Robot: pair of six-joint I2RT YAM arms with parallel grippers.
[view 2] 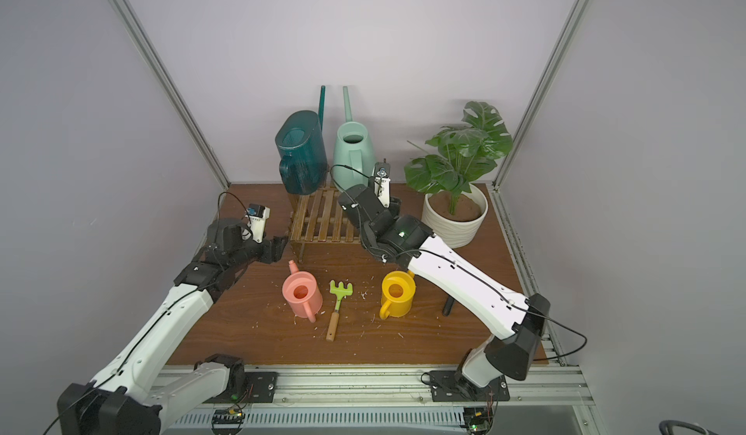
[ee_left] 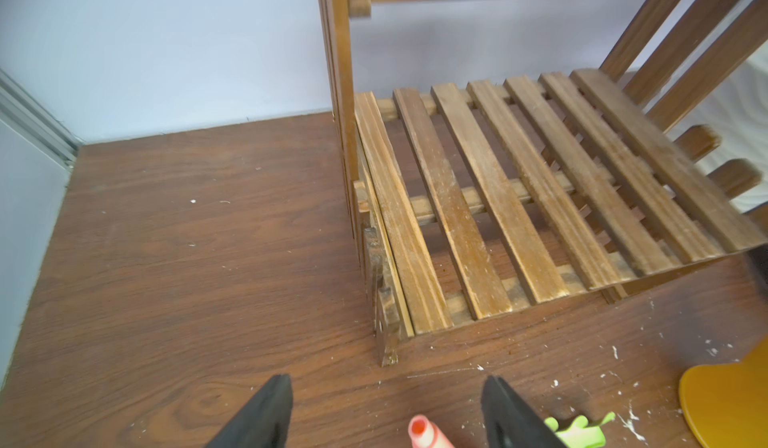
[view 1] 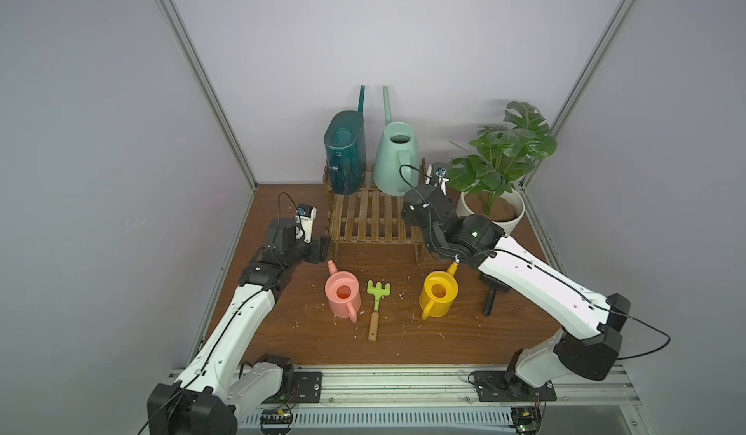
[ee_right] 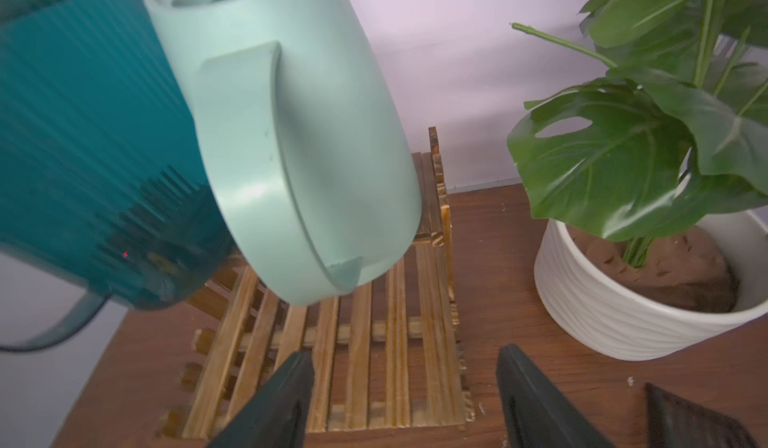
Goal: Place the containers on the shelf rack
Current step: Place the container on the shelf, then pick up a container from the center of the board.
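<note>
Pink can (view 1: 342, 298) and yellow can (view 1: 439, 293) stood upright on table (view 1: 282, 332), spouts toward shelf rack (view 1: 373, 219), handles toward robot. Left gripper (ee_left: 386, 383) wide, empty, just beyond pink spout; left arm nearer pink. Right gripper (ee_right: 407, 352) wide, empty, over lower tier's right part; yellow nearer robot. Teal can (view 1: 345, 154) and mint can (view 1: 397, 158) sat on upper tier: 2 of 4 placed.

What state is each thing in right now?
Dark teal watering can: upright, upper tier of shelf rack.
Mint green watering can: upright, upper tier.
Pink watering can: upright, on table.
Yellow watering can: upright, on table.
Green rake: lying flat.
Left pincer: open, empty.
Right pincer: open, empty.
</note>
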